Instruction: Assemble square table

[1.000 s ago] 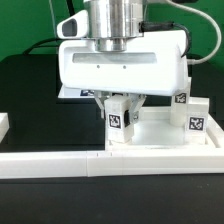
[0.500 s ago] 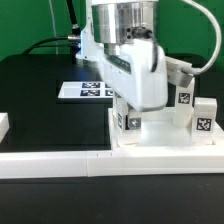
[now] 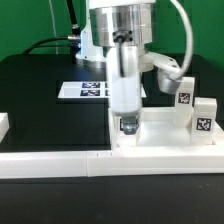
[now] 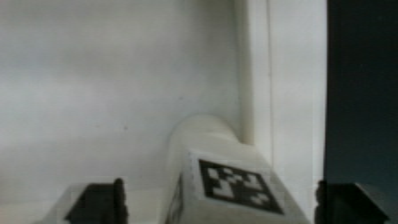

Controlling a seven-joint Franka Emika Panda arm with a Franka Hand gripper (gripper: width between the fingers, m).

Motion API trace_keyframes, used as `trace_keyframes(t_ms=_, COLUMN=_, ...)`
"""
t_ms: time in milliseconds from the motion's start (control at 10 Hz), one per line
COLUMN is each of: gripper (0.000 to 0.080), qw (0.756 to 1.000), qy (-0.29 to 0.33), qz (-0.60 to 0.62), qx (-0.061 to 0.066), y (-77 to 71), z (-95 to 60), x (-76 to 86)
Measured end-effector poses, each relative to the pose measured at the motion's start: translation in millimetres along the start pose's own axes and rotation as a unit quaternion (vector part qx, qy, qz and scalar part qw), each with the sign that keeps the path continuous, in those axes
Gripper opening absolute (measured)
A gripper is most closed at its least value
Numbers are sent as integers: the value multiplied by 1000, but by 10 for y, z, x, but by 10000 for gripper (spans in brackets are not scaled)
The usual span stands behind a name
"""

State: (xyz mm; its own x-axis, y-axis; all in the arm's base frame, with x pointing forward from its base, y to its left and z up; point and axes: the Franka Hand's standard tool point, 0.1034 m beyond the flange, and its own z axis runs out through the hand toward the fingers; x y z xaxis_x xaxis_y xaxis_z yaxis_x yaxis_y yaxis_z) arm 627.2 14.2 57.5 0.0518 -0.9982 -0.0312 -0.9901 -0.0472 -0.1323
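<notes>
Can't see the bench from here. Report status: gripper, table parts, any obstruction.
Gripper down over a tagged leg, fingers clear either side. Leg upright on the square top. Two more legs beside. Nothing blocking.

Hiding most of the near leg (image 3: pixel 128 124) and part of the top (image 3: pixel 160 148) behind the hand (image 3: pixel 126 118) in the exterior view. Running off the frame's edge: leg (image 4: pixel 228 180) and both fingertips (image 4: pixel 98 203) in the wrist view. Blurring the tags.

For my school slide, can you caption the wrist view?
Open end effector straddling a tagged white leg on the square table top.
</notes>
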Motion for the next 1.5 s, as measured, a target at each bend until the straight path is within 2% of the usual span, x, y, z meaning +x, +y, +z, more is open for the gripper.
trace_keyframes(t_ms=100, gripper=614, qw=994, qy=15, qz=-109, qx=20, y=-38, z=-8, x=-16)
trace_keyframes(t_ms=200, gripper=614, qw=981, qy=20, qz=-191, qx=23, y=-29, z=-4, x=-4)
trace_keyframes(t_ms=300, gripper=643, qw=976, qy=21, qz=-214, qx=21, y=-26, z=1, x=3)
trace_keyframes(t_ms=500, gripper=648, qw=963, qy=22, qz=-266, qx=20, y=-23, z=6, x=7)
trace_keyframes(t_ms=600, gripper=648, qw=941, qy=26, qz=-336, qx=16, y=-31, z=3, x=5)
trace_keyframes(t_ms=700, gripper=648, qw=901, qy=33, qz=-432, qx=12, y=-68, z=-19, x=-11)
trace_keyframes(t_ms=800, gripper=648, qw=875, qy=34, qz=-483, qx=13, y=-94, z=-38, x=-14)
trace_keyframes(t_ms=900, gripper=648, qw=887, qy=34, qz=-460, qx=13, y=-87, z=-27, x=-12)
trace_keyframes(t_ms=1100, gripper=371, qw=893, qy=34, qz=-448, qx=12, y=-75, z=-21, x=12)
trace_keyframes(t_ms=1200, gripper=371, qw=906, qy=34, qz=-422, qx=7, y=-33, z=-7, x=69)
trace_keyframes(t_ms=1300, gripper=287, qw=923, qy=34, qz=-382, qx=4, y=-5, z=6, x=105)
trace_keyframes(t_ms=1500, gripper=280, qw=945, qy=33, qz=-324, qx=5, y=4, z=6, x=112)
